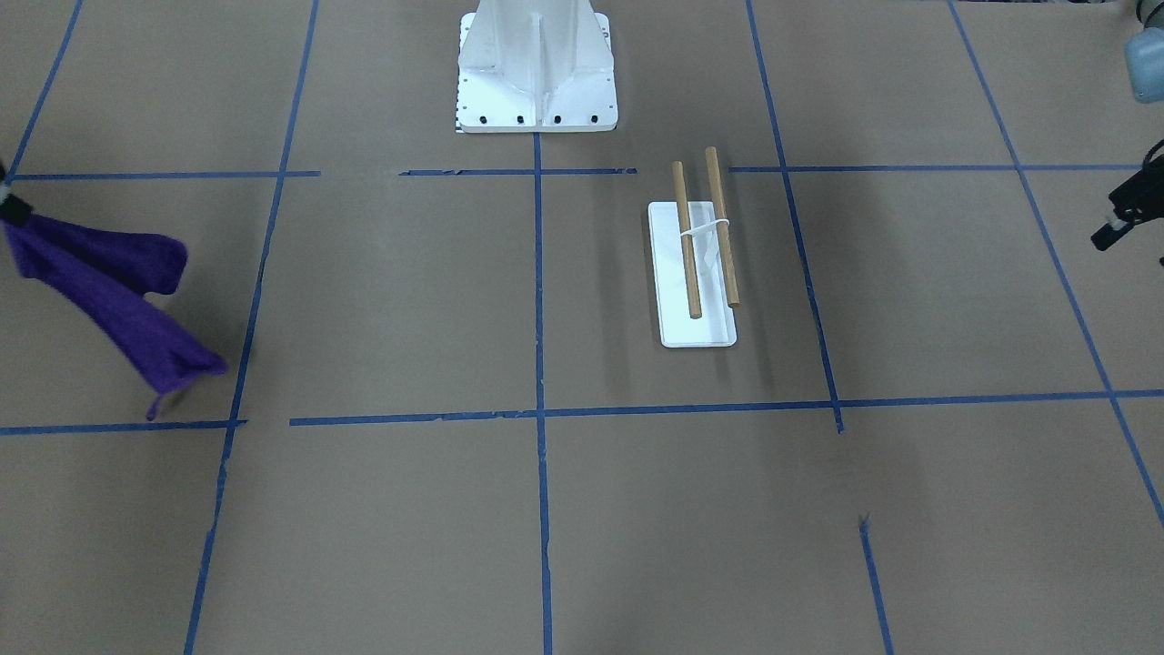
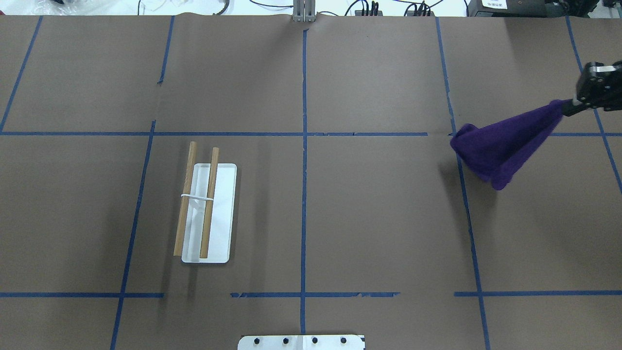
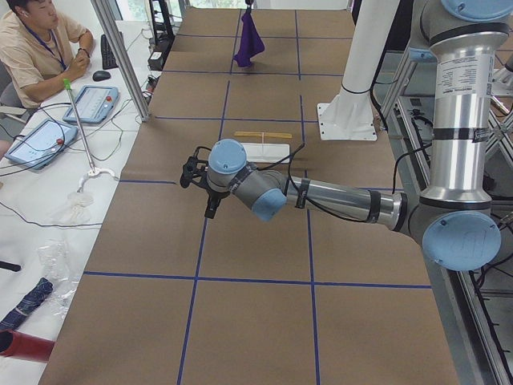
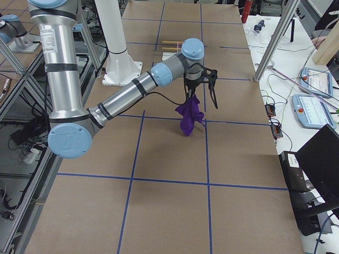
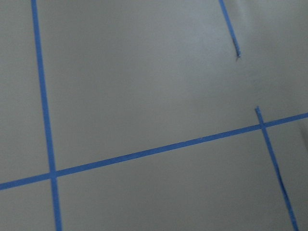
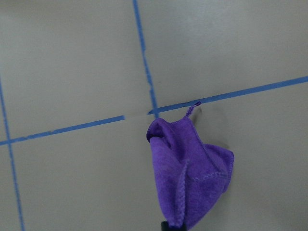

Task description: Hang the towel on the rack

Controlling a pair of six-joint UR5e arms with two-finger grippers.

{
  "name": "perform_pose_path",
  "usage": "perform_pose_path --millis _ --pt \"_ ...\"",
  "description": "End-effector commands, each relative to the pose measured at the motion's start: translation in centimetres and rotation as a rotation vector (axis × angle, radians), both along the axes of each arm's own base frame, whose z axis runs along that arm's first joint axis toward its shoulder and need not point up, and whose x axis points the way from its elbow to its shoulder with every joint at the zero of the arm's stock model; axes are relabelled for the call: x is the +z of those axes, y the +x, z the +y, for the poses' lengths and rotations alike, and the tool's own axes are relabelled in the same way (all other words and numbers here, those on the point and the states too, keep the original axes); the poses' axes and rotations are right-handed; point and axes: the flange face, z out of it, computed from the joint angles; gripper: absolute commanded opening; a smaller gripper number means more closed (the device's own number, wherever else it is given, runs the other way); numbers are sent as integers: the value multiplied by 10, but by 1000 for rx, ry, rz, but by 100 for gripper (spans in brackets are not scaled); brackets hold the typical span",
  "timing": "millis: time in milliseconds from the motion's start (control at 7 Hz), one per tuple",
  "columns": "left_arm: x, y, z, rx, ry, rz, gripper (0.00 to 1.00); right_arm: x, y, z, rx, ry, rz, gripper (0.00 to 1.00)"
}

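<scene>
The deep-purple towel (image 2: 500,146) hangs bunched from my right gripper (image 2: 569,106), which is shut on its top end, at the table's far right, well above the surface. It also shows in the front view (image 1: 100,291), the right side view (image 4: 189,117) and the right wrist view (image 6: 190,178), with its loop tag (image 6: 194,107) at the low corner. The rack (image 2: 204,209) is a white base with two raised wooden rods; it stands on the left half, far from the towel. My left gripper (image 1: 1105,235) hovers beyond the rack's side, empty; its jaws stand wide open.
The robot's white pedestal (image 1: 536,64) stands at the near middle edge. Blue tape lines (image 2: 304,170) grid the brown table. An operator (image 3: 32,40) sits at a side desk beyond a metal pole (image 3: 120,56).
</scene>
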Motion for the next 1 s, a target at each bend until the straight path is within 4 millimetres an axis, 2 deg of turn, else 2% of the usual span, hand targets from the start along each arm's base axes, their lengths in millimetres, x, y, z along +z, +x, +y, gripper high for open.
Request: perform_pose_path --millis 0,143,286,429,571,857 --pt "-105 121 -22 17 -201 207 94 -137 -102 16 26 -127 -125 0" --pt "-162 175 -31 20 -290 272 94 -166 -138 30 34 -142 -137 0" --pt "-207 232 -24 41 -417 325 94 -197 -178 42 43 -166 -153 0" --pt "-245 265 -23 57 -500 366 94 -221 -208 56 47 -149 -164 0" --pt "-268 290 -20 29 -573 392 94 -232 -232 63 41 -87 -202 0" --pt "-295 310 -17 1 -659 391 94 -240 -256 65 30 -42 -247 0"
